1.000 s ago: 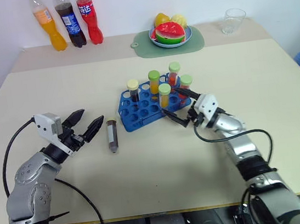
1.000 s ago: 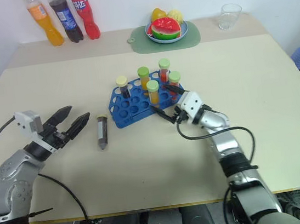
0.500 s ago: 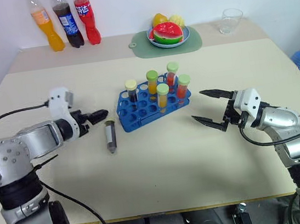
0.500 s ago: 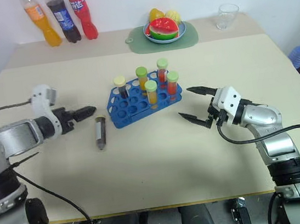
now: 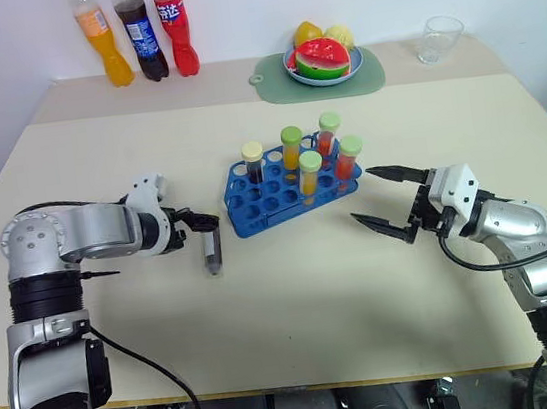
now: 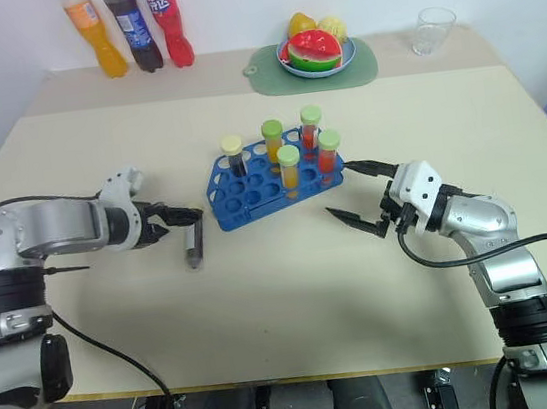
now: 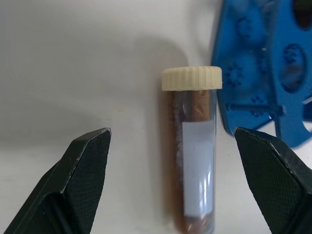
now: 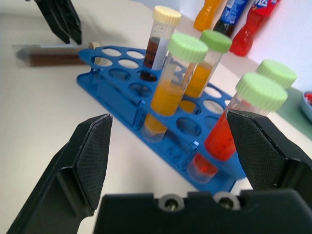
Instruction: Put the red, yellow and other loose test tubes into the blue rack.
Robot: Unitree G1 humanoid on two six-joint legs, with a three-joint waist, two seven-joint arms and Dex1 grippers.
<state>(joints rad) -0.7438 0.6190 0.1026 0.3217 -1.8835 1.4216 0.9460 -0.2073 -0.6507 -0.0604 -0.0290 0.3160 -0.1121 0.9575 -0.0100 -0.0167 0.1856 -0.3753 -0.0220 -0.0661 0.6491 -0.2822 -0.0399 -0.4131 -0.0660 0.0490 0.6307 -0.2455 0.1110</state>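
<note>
Left gripper [image 7: 170, 185] has swung down over the brown tube [image 5: 212, 255] lying on the surface beside the blue rack [image 5: 254, 207] — fingers wide, empty, right gripper [image 5: 384, 200] likewise — next: lower, close.

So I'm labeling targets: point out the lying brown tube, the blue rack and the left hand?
brown tube [image 7: 192, 161]: left wrist view, on its label.
blue rack [image 5: 254, 212]: left eye view, top plate.
left hand [image 7: 180, 187]: left wrist view, between fingertips.

Beige table [image 5: 295, 292]: blue rack [image 5: 263, 203], 1 loose brown tube [image 5: 211, 254], 3 bottles [image 5: 140, 30], mat [image 5: 363, 80], glass [image 5: 441, 37].
</note>
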